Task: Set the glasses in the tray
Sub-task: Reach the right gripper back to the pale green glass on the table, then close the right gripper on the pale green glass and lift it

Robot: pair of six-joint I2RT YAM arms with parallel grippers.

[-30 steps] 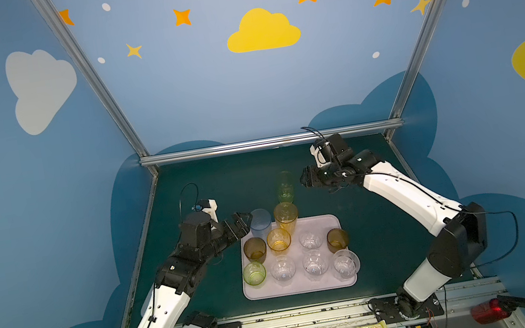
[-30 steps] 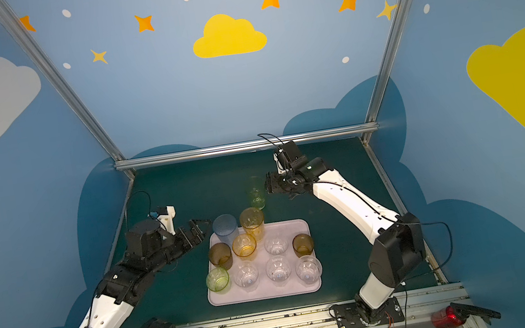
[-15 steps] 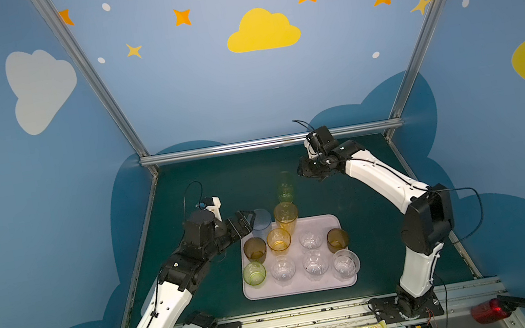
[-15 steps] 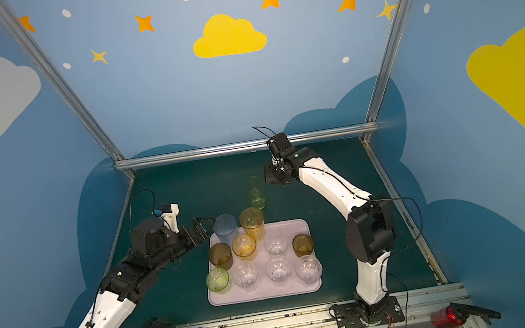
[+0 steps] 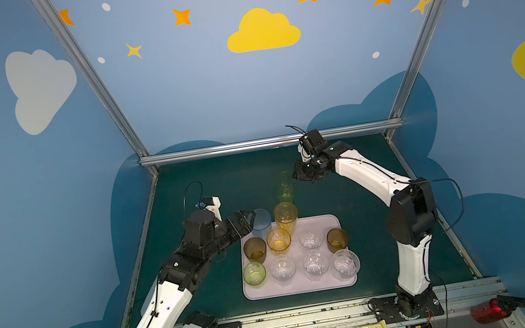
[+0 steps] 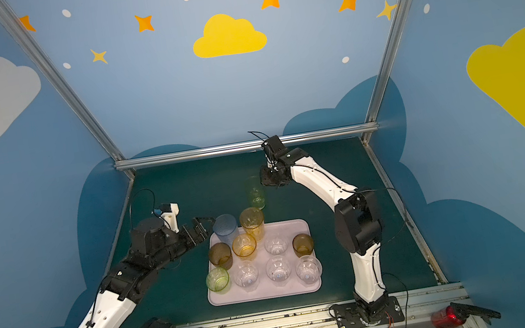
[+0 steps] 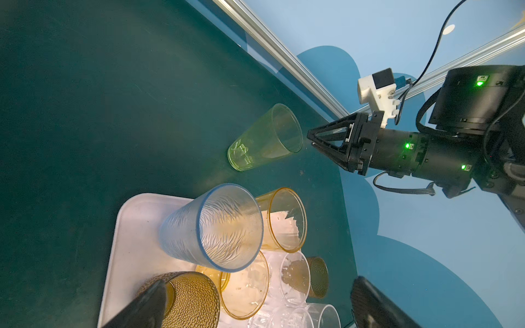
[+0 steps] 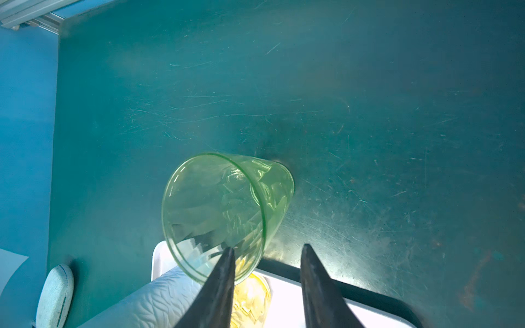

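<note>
The dark green bench (image 5: 209, 194) is carrying everything, and the pale pink-lilac tray (image 5: 329, 222) is sitting on its near middle. The left claw (image 5: 250, 222) is hanging at the tray's far left corner with its jaws spread as wide as they go, gripping nothing. Its tips are pointing at the tall blue glass (image 5: 261, 224), which is standing just ahead of them on that corner of the tray. The right claw (image 8: 268, 250) is reaching in from the far right, jaws partway apart with only bench, the tray's edge and part of a yellow glass showing between them, so it is holding nothing. In the right wrist view one finger (image 8: 224, 272) is overlapping the rim of the tall green glass (image 5: 284, 188), though I cannot tell whether it is touching. That glass is standing upright on the bench just beyond the tray's far edge, the one glass outside the tray. The tall yellow glass (image 5: 286, 216) is standing on the tray's far edge, right of the blue one. Nearer, the short ones are standing in two rows: a brown glass (image 5: 255, 250), an amber glass (image 5: 279, 240), a clear glass (image 5: 310, 240) and a second brown glass (image 5: 337, 239). In front of those are a short green glass (image 5: 254, 274) and three more clear glasses (image 5: 315, 265).
</note>
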